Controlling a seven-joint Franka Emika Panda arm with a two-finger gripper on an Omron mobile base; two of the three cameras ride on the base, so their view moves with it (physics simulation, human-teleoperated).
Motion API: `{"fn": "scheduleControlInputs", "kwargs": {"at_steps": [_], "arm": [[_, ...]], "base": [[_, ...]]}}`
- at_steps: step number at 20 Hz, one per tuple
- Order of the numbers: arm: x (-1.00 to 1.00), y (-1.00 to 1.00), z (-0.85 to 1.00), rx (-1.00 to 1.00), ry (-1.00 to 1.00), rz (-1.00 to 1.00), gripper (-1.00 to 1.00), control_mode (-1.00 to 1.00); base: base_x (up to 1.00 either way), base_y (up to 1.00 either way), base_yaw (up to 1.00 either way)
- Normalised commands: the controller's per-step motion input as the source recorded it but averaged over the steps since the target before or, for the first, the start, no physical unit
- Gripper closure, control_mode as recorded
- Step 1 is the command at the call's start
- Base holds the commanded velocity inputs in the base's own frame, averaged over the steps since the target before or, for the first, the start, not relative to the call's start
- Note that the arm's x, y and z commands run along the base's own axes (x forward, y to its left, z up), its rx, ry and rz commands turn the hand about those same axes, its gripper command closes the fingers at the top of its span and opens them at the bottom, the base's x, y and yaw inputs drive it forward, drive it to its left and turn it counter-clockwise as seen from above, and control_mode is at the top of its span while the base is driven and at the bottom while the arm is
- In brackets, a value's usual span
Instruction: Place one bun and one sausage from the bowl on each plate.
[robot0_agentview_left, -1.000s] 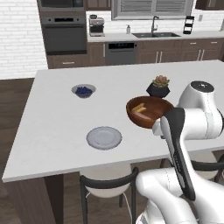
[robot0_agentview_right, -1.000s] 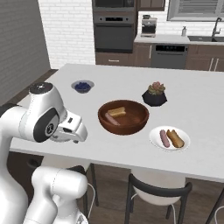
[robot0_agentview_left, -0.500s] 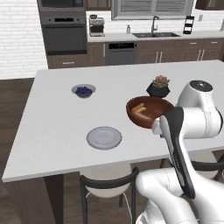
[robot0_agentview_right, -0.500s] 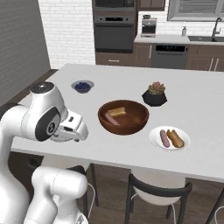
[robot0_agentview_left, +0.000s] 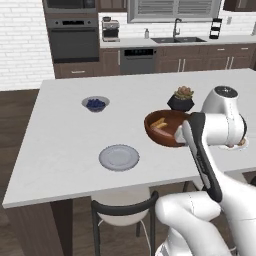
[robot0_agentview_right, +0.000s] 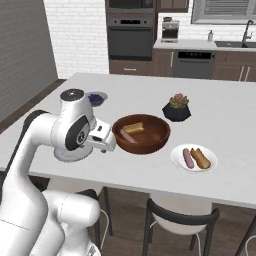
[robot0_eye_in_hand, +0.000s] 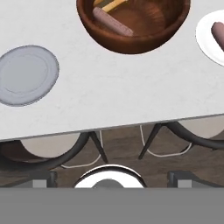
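The brown wooden bowl sits on the white counter near its front edge, and it contains 1 sausage and 1 bun lying side by side against the inner wall. In the right base view the white plate lies at 4 o'clock from the bowl, just beside it but not touching, and it carries 1 sausage and 1 bun laid parallel. The grey-blue plate lies at 8 o'clock from the bowl in the left base view, well apart from the white plate, with the bowl between the 2 plates. In the hand view the grey-blue plate appears at 9 o'clock, the bowl at 12 o'clock and the edge of the white plate at 2 o'clock, with the counter's front edge and 2 dark stool backs below them. A small grey bowl of blueberries stands at 11 o'clock from the grey-blue plate, farther back on the counter. A potted succulent in a dark pot stands at 1 o'clock from the wooden bowl, close behind it. The gripper is retracted at the front edge of the counter, its fingers are hidden behind the arm in both base views, and its jaws stand fully apart, holding nothing.
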Motion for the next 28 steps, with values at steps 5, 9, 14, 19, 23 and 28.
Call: {"fn": "scheduleControlInputs", "kwargs": {"at_steps": [5, 9, 14, 19, 23, 28], "arm": [[0.33, -0.46, -0.19, 0.01, 0.0, 0.0, -1.0, -1.0], [0.14, -0.45, -0.23, 0.0, 0.0, 0.0, -1.0, -1.0], [0.45, -0.49, -0.11, 0.02, 0.0, 0.0, -1.0, -1.0], [0.75, -0.49, -0.09, 0.04, 0.0, 0.01, -1.0, -1.0], [0.52, -0.41, -0.26, 0.02, 0.0, 0.02, -1.0, -1.0], [0.52, -0.32, -0.23, 0.0, 0.0, 0.02, -1.0, -1.0]], "base": [[0.0, 0.0, 0.0], [0.0, 0.0, 0.0], [0.0, 0.0, 0.0], [0.0, 0.0, 0.0], [0.0, 0.0, 0.0], [0.0, 0.0, 0.0]]}}
